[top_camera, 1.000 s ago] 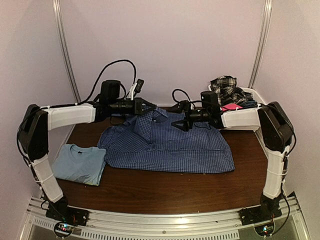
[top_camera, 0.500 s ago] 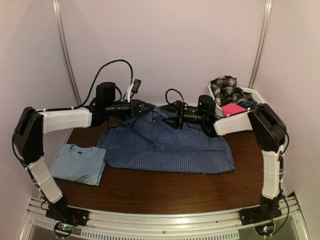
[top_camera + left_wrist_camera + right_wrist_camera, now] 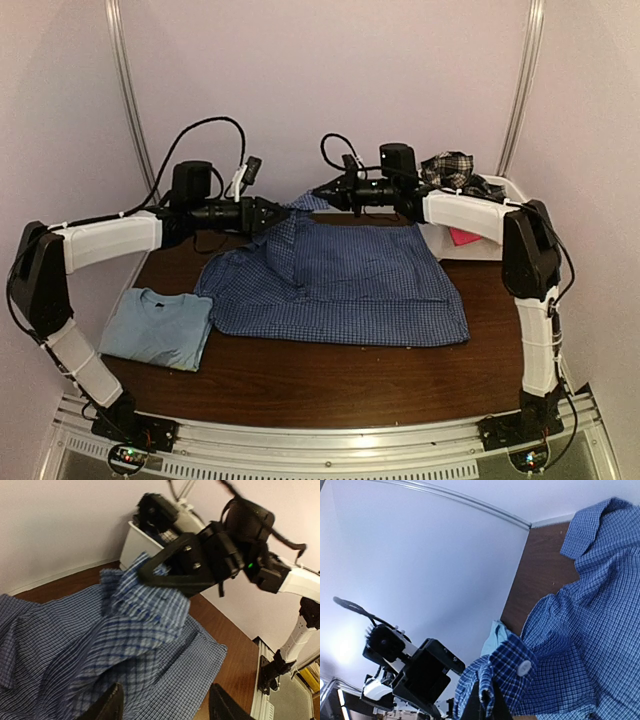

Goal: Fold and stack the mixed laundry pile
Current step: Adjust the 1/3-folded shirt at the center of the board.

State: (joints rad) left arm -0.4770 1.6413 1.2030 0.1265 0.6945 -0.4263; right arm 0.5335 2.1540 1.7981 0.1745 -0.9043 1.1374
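Right end effector [image 3: 322,192] is now pinching a buttoned flap [image 3: 517,667] of the blue small-check shirt [image 3: 350,285] and lifting it toward the back wall, having just snapped shut. The left end effector [image 3: 283,214], clamped a moment ago, is standing open just beside it. This is looking like a hand-over, freeing that part for folding. The shirt's body is lying spread on the bench [image 3: 330,385], the light blue T-shirt [image 3: 160,328] lying to its left. The right forearm is crossing the white basket [image 3: 497,183], where the plaid piece [image 3: 447,168] and the pink piece [image 3: 463,237] are waiting.
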